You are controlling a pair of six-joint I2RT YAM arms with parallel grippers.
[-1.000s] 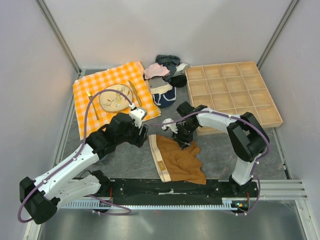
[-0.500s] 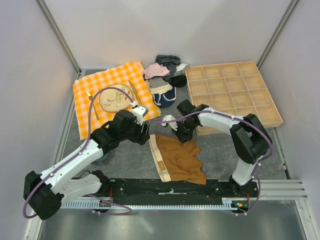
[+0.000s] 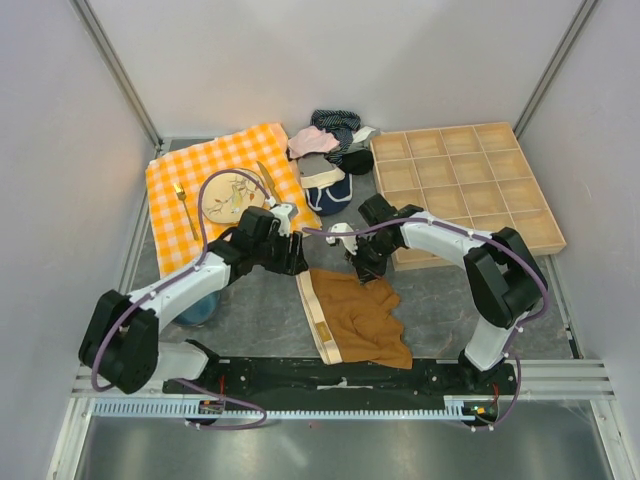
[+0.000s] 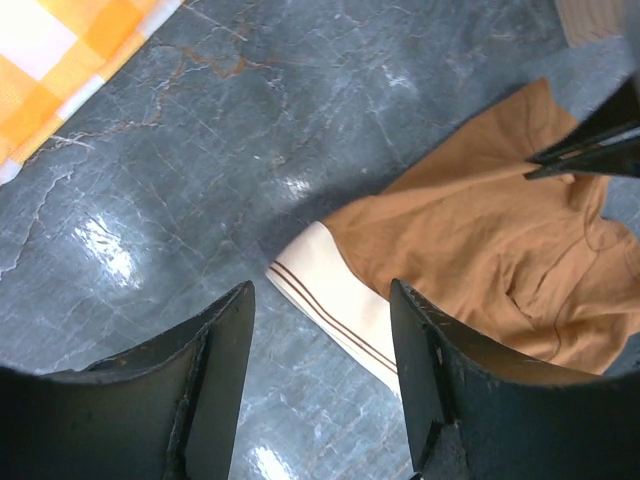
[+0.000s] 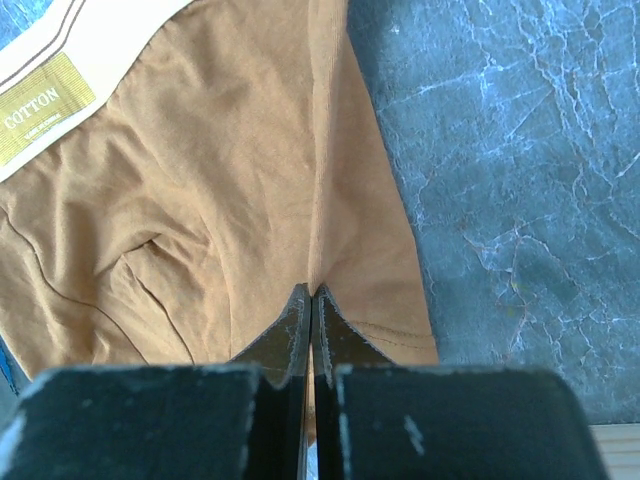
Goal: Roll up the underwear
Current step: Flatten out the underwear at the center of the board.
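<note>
Top view overhead, far; both wrist views close, downward, sharing underwear point(image 4: 480, 230).

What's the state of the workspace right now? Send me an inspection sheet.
Surface: grey marbled table.
Job's things: underwear spread out, not rolled, cream waistband on the left.
Clutter: checked cloth with plate, fork, knife; garment pile; compartment tray.
Pincers: left pincer open over the waistband's far corner; right pincer shut on the underwear's far edge.
Cables: purple, one along each arm; left cable loops over the plate.
Surroundings: white walls; metal frame rails; blue bowl by the left arm.
</note>
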